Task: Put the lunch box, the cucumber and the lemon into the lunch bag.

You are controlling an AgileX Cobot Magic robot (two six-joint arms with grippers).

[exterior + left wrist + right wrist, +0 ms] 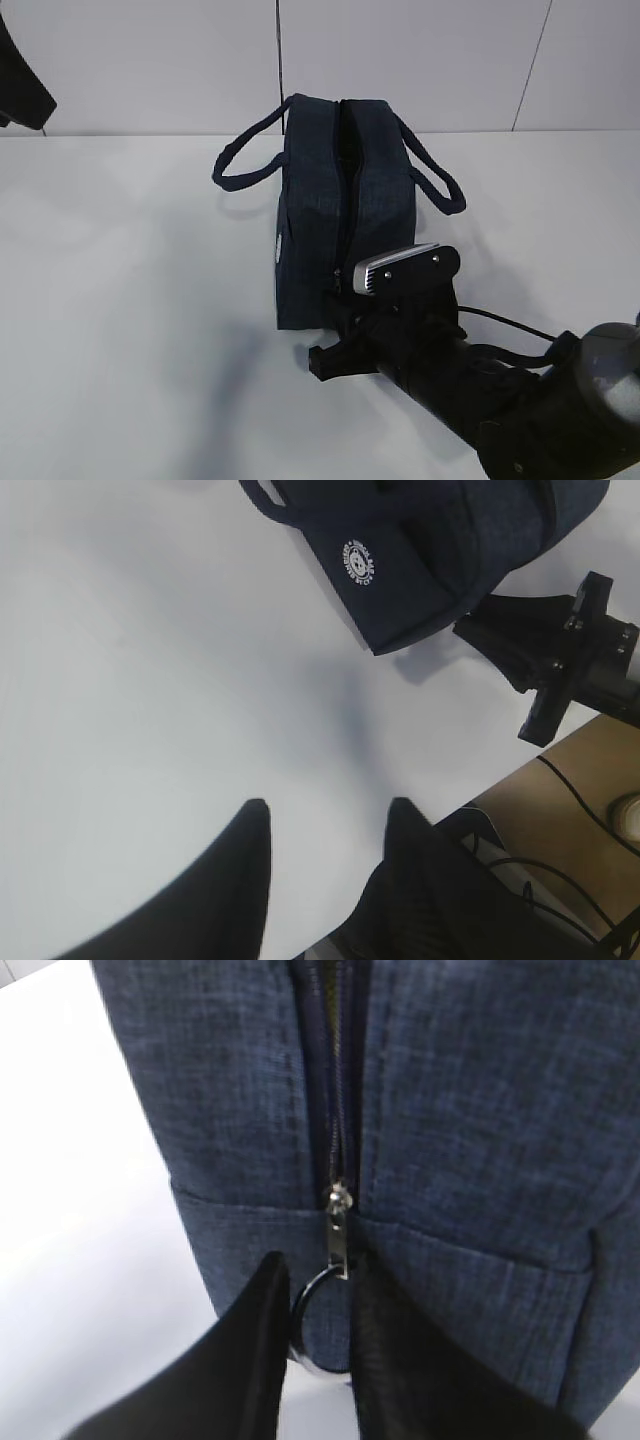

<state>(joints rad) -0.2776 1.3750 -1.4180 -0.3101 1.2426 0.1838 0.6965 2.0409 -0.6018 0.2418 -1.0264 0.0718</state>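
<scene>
Stage: early, by my judgement. The lunch bag (335, 215) is the only task item in sight; no lunch box, cucumber or lemon shows in any view, so whether anything is packed I cannot tell.
Done: zipper (336, 1110) looks parted along the top in the exterior view; on the near end face it is parted above the slider (341, 1198).
Left: all three items to go in, as far as the pictures show.
Bag position: standing upright mid-table (120, 330), near end facing the right arm.
Bag look: dark navy woven fabric, boxy, a loop handle (245, 160) drooping to each side, round white printed logo (361, 563) on one lower side.
Ring pull: metal ring (318, 1325) hangs below the slider, low on the end face.
Right gripper (318, 1305): fingers narrowed around the ring, one on each side; whether they pinch it, I cannot tell.
Left gripper (325, 825): fingers apart, empty, hovering over bare table, well apart from the bag.
</scene>
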